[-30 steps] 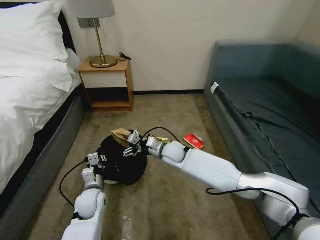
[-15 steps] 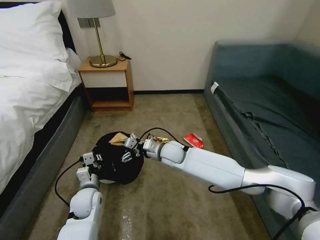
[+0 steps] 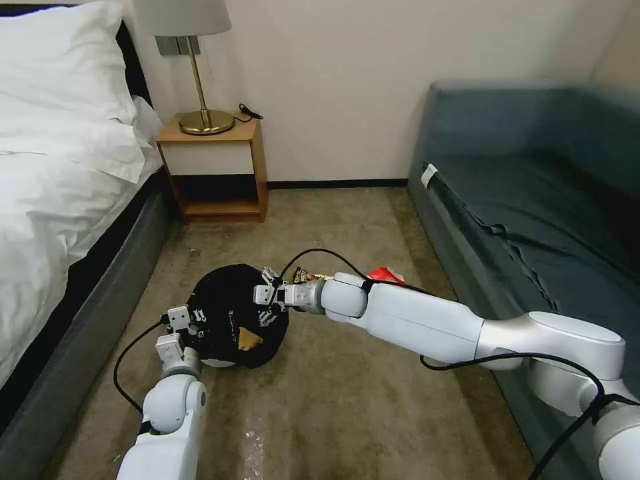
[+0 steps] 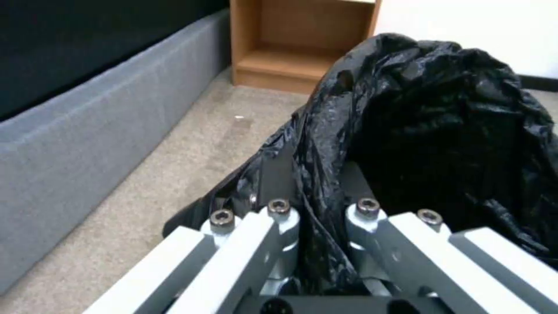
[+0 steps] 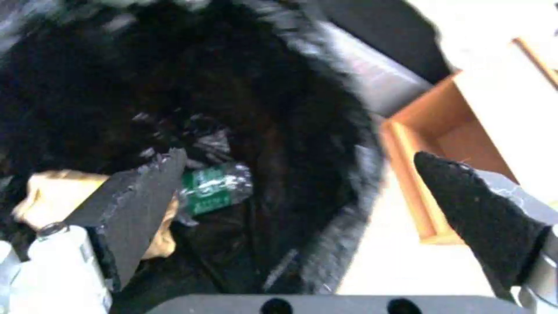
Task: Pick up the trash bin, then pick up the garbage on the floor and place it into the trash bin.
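The right claw point(image 3: 270, 305) hangs spread open over the trash bin point(image 3: 220, 313); the crumpled brown paper point(image 3: 250, 340) that was at the rim a second ago now lies inside, below it, beside the green-labelled bottle point(image 5: 214, 188). The left claw point(image 4: 318, 218) stays clamped on the bin's bagged rim. The red-and-white packet point(image 3: 385, 273) and gold-brown snack wrapper point(image 3: 308, 275) remain on the floor point(image 3: 347, 400) behind the right claw.

Soft, even indoor light, shadows faint on the floor point(image 3: 347, 400); head view sharp, edges slightly bowed; right wrist view smeared with blur; bag point(image 4: 442, 122) glints in left wrist view
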